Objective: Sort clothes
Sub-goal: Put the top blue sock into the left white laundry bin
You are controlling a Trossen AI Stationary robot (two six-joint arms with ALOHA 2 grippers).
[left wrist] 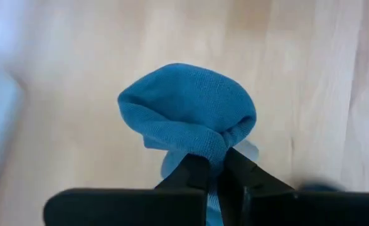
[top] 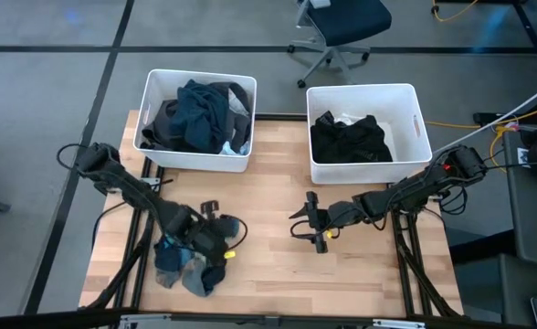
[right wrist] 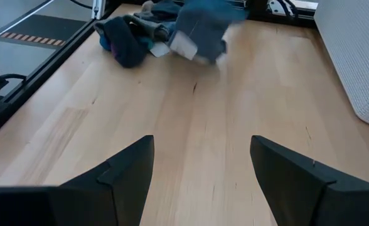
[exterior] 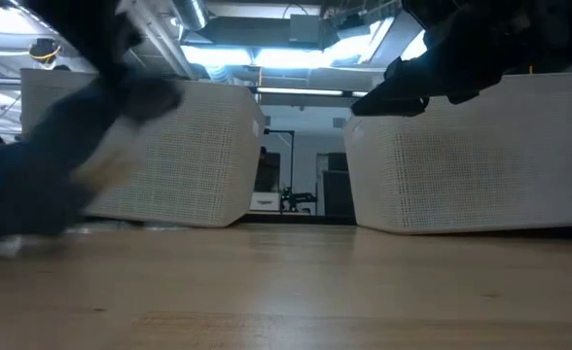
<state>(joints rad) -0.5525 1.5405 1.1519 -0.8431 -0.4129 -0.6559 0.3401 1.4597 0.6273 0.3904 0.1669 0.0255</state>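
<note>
My left gripper is at the table's near left, beside a pile of small grey-blue socks, and is shut on a blue sock. The sock also shows blurred in the right wrist view, next to the pile. My right gripper hovers open and empty over the middle of the table, its fingers wide apart. The left white bin holds dark grey, teal and pale garments. The right white bin holds black clothes. My left gripper pinches a gathered fold of the blue sock between its two fingers. The rest of the sock bulges out in a rounded bunch beyond the fingertips. In the right wrist view the sock seems lifted off the wood, just beside the pile.
The two bins stand side by side along the table's far edge, with a gap between them. Bare wood lies between the sock pile and my right gripper. An office chair stands on the floor beyond the bins.
</note>
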